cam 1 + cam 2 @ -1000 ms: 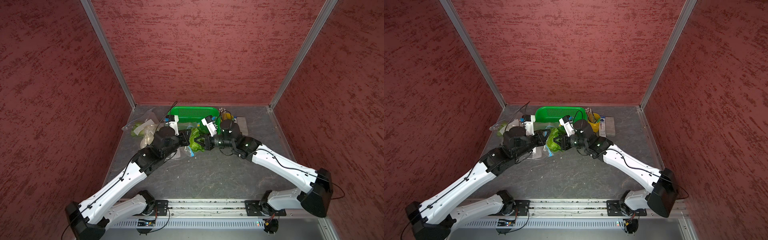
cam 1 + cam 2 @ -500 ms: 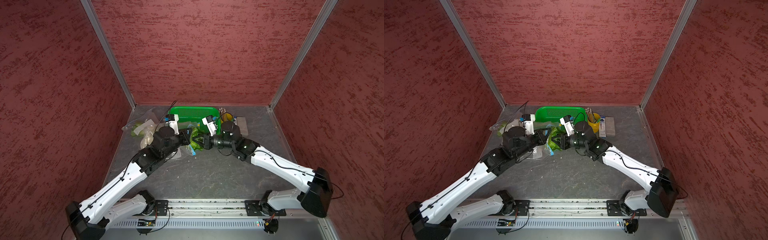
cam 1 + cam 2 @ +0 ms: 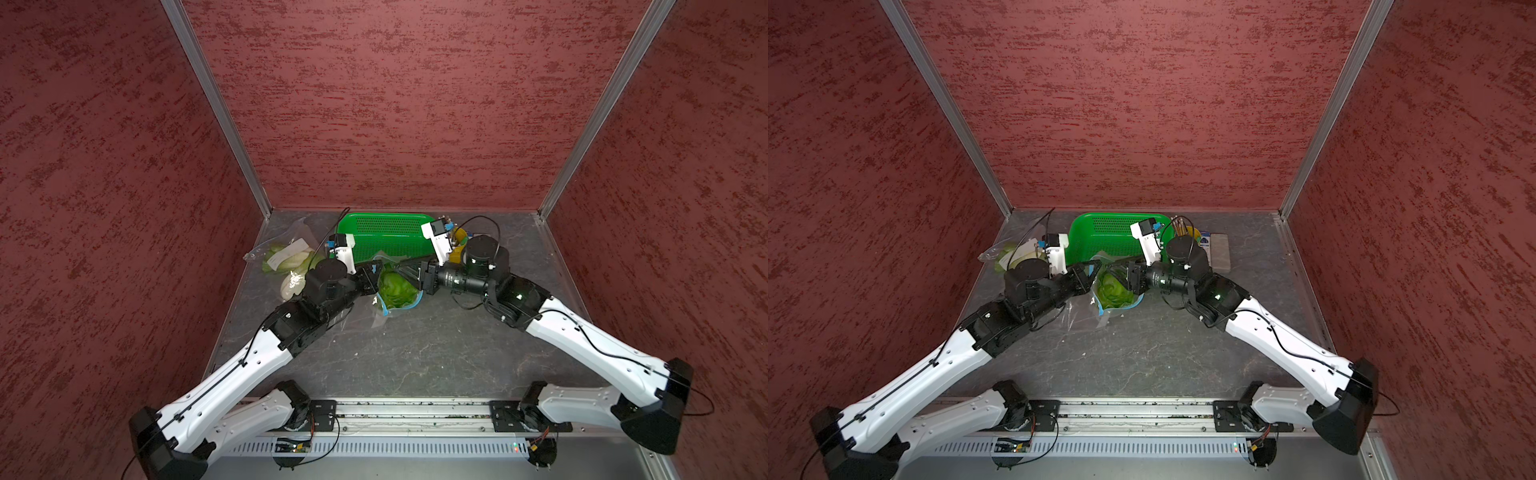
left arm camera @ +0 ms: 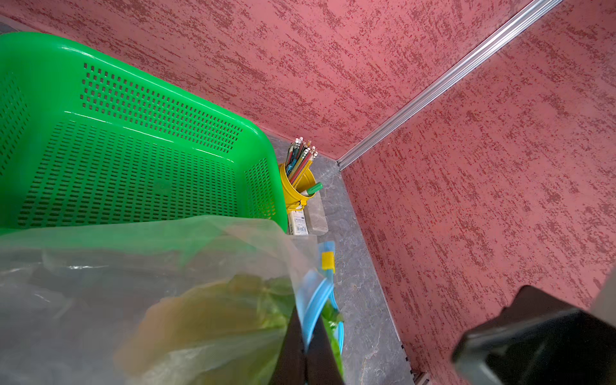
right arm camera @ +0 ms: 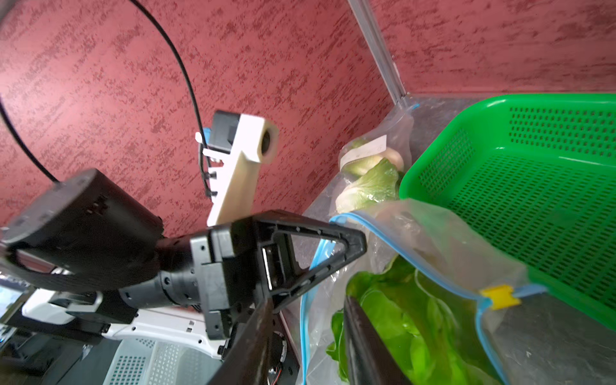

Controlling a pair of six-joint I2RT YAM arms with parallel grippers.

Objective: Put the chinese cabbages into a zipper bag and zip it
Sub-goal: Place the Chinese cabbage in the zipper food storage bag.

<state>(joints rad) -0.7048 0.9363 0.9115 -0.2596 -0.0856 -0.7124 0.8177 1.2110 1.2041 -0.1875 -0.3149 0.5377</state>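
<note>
Cabbage (image 3: 395, 289): loose in zipper bag (image 3: 386, 309) — could spill
Left gripper (image 4: 305, 336): pinching rim (image 4: 313, 293)
Right gripper (image 5: 310, 310): jaws parted — may snag rim

One leafy green cabbage head (image 3: 395, 289) is seen inside the clear, blue-edged zipper bag (image 5: 450, 240), which is unzipped. Two other heads (image 3: 291, 262) are laid together on the table (image 3: 415, 353), apart from it.

At the black left gripper (image 5: 361, 240), a clear plastic zipper bag (image 5: 450, 240) has a light blue zip strip and 1 yellow slider (image 5: 500, 296). Inside it, a crinkled cabbage head (image 5: 400, 326) is bright green. Beyond the gripper, a perforated plastic basket (image 5: 433, 166) is vivid green. The walls (image 5: 300, 66) are mottled dark red.
</note>
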